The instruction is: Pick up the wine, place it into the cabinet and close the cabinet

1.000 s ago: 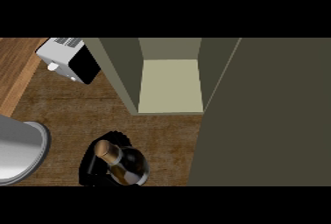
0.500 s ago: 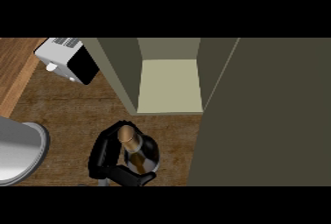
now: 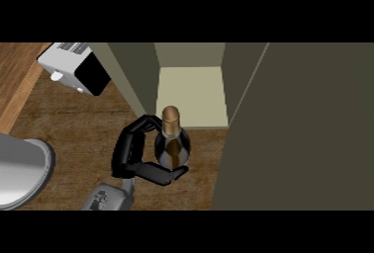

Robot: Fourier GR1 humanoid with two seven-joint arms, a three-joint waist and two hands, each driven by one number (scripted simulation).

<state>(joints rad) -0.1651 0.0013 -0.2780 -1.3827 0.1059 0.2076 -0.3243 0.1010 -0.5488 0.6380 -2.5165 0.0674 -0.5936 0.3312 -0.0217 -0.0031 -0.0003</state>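
1. Holding the dark glass wine bottle with the gold foil neck (image 3: 172, 143), your left hand (image 3: 139, 158) has its black fingers curled round the body; the right hand is not in view.
2. You have the bottle above the brown wooden counter (image 3: 66, 123), just in front of the open olive-green cabinet (image 3: 191, 94), its neck nearly at the front edge of the pale shelf.
3. Watch the cabinet's left wall, just beside your fingers: pushing straight in could, I judge, knock them against it.
4. Mind the tall open cabinet door (image 3: 306, 128) close on the right; a drift that way could clip the bottle.
5. Expect the bottle to tip if you set it down tilted.
6. Note its long axis runs toward the cabinet in this view, neck leading and base toward you; how far it leans cannot be told.
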